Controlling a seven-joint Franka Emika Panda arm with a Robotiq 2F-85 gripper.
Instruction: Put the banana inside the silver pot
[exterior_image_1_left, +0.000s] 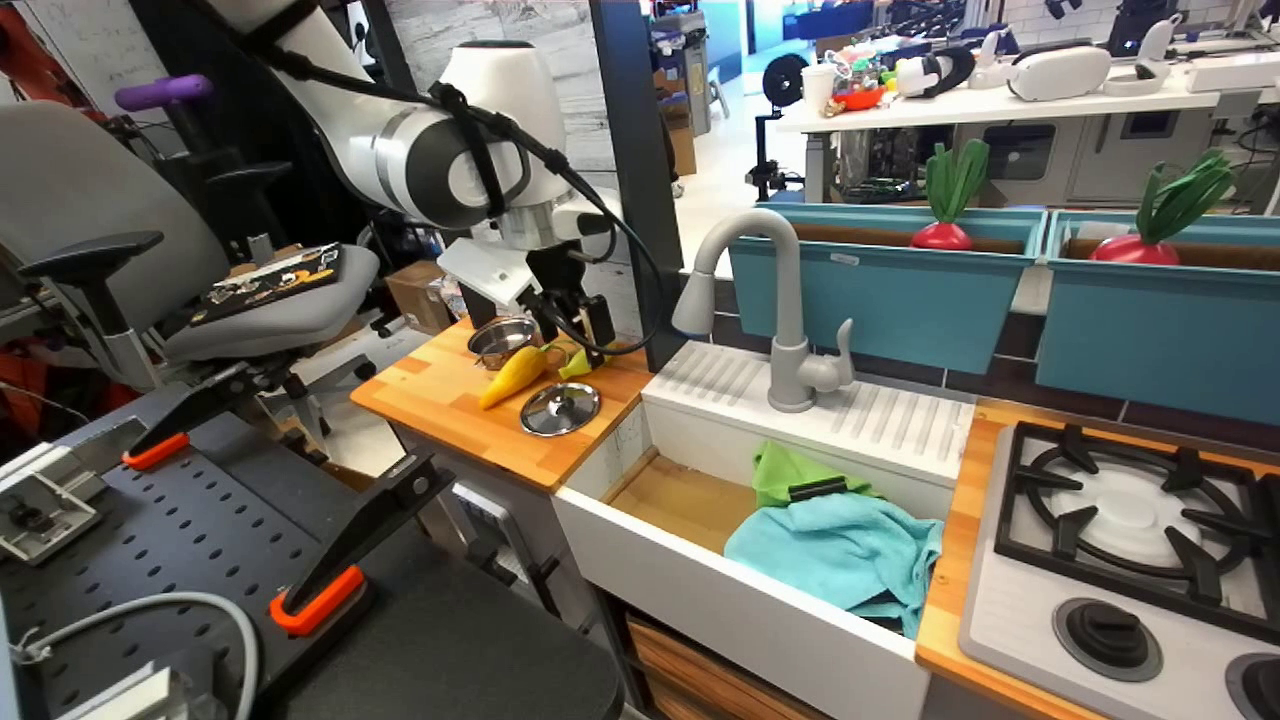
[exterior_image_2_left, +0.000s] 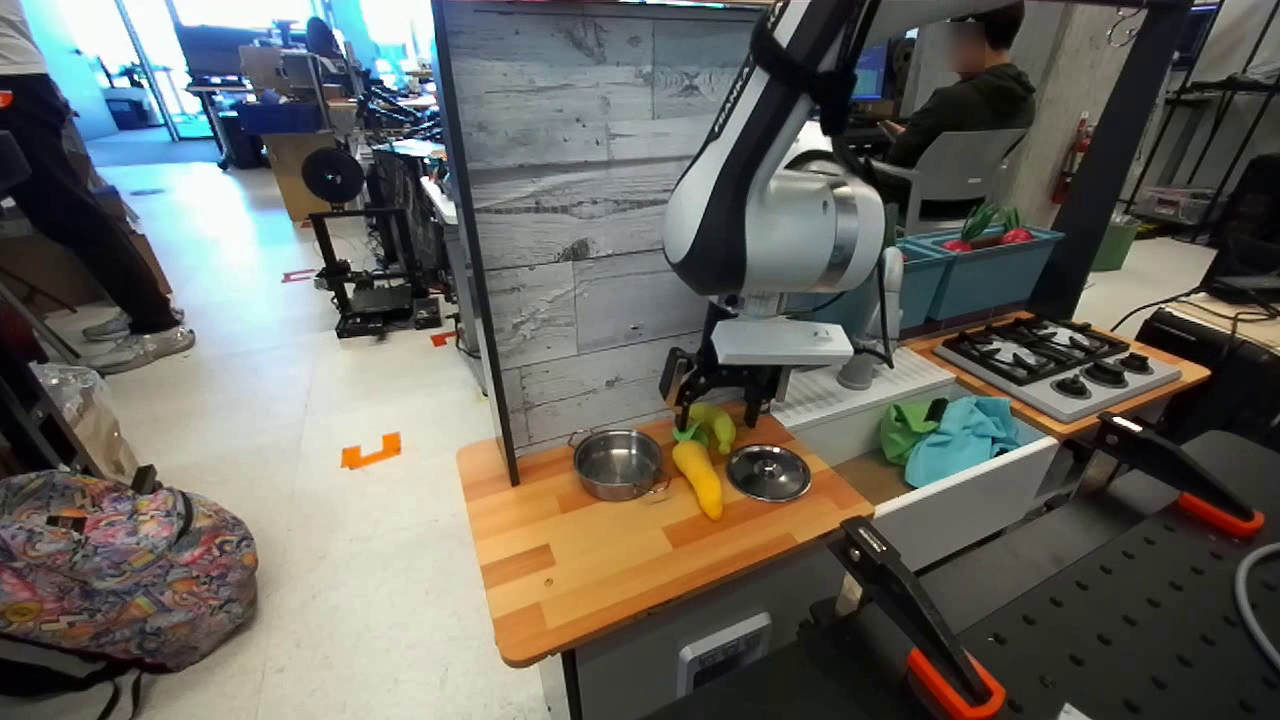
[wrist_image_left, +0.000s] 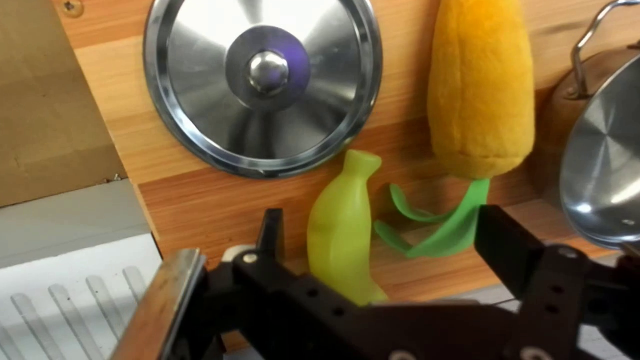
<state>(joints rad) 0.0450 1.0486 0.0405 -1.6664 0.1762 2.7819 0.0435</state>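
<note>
The banana (wrist_image_left: 340, 230) is a yellow-green curved toy lying on the wooden counter. It also shows in both exterior views (exterior_image_1_left: 577, 366) (exterior_image_2_left: 719, 428). My gripper (wrist_image_left: 378, 220) is open above it, fingers pointing down (exterior_image_2_left: 717, 412). In the wrist view the banana lies between the fingers, nearer the left one, with a gap on both sides; its lower end is hidden by the gripper. The silver pot (exterior_image_2_left: 612, 487), with wire handles, stands upright on the counter beside the yellow carrot-like plush. Part of the pot shows at the right edge of the wrist view (wrist_image_left: 607, 150).
The yellow plush (exterior_image_2_left: 699, 478) lies between pot and lid, its green leaves (wrist_image_left: 450, 235) partly between my fingers. A silver lid (exterior_image_2_left: 768, 472) lies flat beside it. A white sink (exterior_image_1_left: 760, 625) with cloths and a grey faucet (exterior_image_1_left: 790, 300) adjoin the counter. A panelled wall (exterior_image_2_left: 600, 200) stands behind.
</note>
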